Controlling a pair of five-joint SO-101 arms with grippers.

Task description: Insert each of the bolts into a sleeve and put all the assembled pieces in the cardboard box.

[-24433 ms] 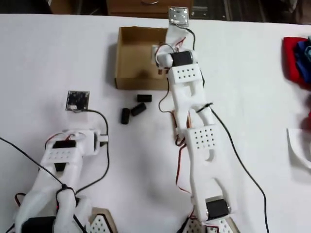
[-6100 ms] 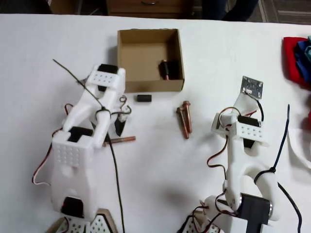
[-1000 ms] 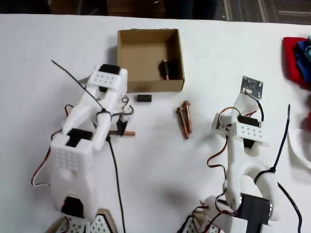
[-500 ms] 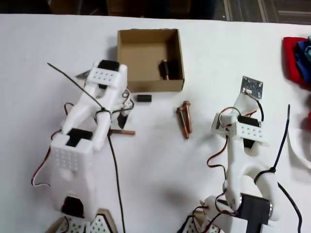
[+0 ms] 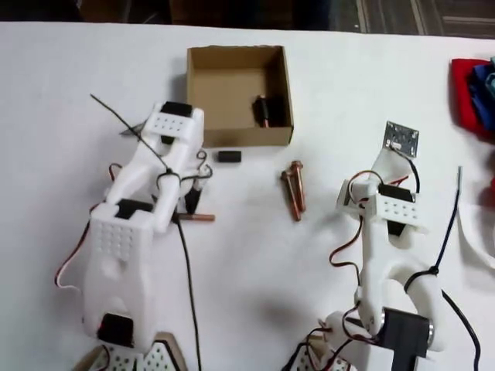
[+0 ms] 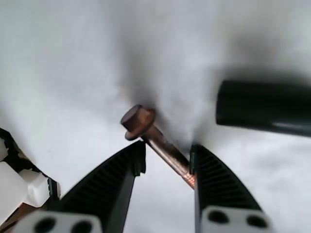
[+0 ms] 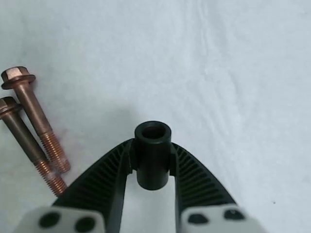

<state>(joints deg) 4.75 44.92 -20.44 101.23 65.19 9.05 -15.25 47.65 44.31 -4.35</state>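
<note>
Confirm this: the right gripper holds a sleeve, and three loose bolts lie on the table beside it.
Not quite. The right gripper does hold a sleeve, but two loose bolts lie on the table beside it, not three. The right wrist view shows them.

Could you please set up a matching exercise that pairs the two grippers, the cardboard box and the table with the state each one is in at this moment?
Things:
A. left gripper
B. right gripper
C. cardboard box
D. table between the arms

States:
1. contains one assembled piece
2. open around a copper bolt
3. bears two loose bolts side by side
4. shut on a black sleeve

Pairs: A-2, B-4, C-1, D-3.
</note>
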